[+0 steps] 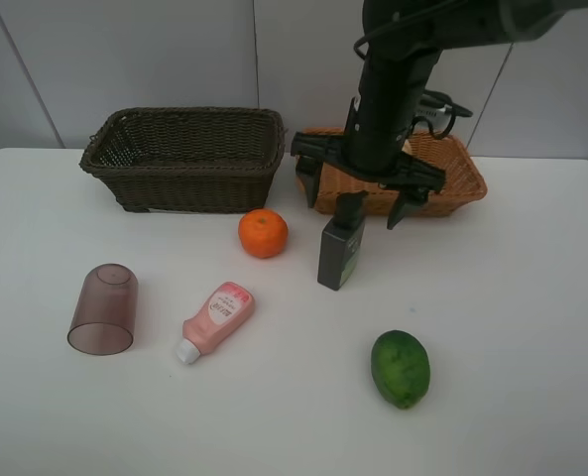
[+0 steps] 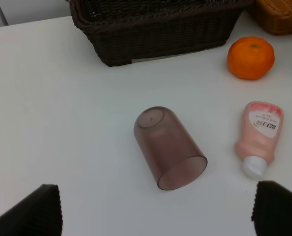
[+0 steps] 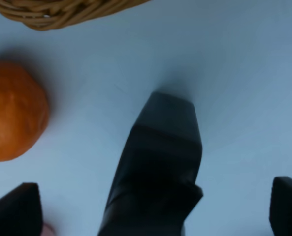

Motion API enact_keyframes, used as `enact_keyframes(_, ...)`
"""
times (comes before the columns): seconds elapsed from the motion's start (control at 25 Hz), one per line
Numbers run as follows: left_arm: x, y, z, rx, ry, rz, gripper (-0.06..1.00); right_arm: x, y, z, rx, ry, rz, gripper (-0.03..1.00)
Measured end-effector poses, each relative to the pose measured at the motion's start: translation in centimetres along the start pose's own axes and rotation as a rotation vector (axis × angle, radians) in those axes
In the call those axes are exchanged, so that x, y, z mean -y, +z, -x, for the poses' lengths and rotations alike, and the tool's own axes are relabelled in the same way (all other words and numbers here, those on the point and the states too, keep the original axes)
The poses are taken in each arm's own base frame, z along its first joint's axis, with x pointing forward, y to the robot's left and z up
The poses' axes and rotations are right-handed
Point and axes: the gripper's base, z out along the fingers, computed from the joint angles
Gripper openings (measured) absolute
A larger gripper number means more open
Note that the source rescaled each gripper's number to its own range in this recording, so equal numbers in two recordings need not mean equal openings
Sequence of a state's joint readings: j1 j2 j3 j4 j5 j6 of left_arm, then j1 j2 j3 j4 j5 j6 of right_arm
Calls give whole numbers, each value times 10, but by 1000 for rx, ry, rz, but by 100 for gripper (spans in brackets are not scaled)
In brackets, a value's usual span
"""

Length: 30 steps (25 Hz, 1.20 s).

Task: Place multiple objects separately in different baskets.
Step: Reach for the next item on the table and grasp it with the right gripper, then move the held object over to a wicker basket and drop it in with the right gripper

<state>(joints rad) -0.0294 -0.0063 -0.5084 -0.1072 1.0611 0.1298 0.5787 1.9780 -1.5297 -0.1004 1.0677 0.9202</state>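
Sorting scene on a white worktop (image 1: 531, 327), read from the left. The cup (image 1: 103, 307) lies on its side, mouth toward the camera, well apart from both baskets. The left hand (image 2: 158, 211), seen only in its wrist view, hangs above the cup with fingers spread and nothing between them, probably staged for a pick. Behind, the dark basket (image 1: 184, 154) stands along the rear of the worktop. The pink bottle (image 1: 217, 319) lies flat near the cup, white cap toward the camera. The orange (image 1: 263, 233) rests just in front of the dark basket's right corner. The green bottle (image 1: 341, 243) stands upright on the worktop. The right hand (image 1: 354, 210) hangs over its black cap, fingers wide on either side and touching nothing, so the bottle is not gripped. This straddle suggests a top-down grasp being lined up, the upright pose offering flat sides to the pads. The green fruit (image 1: 401, 368) sits nearest the camera, apart from the rest. The light basket (image 1: 452, 174) stands rear right, just behind the right hand, its interior largely hidden by the arm. Five visible items lie outside the baskets.
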Motion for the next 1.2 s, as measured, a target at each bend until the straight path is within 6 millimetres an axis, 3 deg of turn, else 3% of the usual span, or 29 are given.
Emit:
enact_keyframes(0.32,0,0,0,0,0,1,100,-6,29,-5,-39,-24,-51,100)
enact_keyframes(0.44,0,0,0,0,0,1,100,-5,30,-5,-32,-32,-61,91)
enact_keyframes(0.56,0,0,0,0,0,1,100,-5,30,-4,-25,-37,-67,66)
enact_keyframes(0.64,0,0,0,0,0,1,100,-5,30,-4,-21,-39,-67,37)
enact_keyframes(0.72,0,0,0,0,0,1,100,-5,30,-4,-20,-39,-68,0)
enact_keyframes(0.76,0,0,0,0,0,1,100,-5,31,-4,-21,-36,-69,4)
enact_keyframes(1.2,0,0,0,0,0,1,100,-4,32,-4,-24,-38,-76,3)
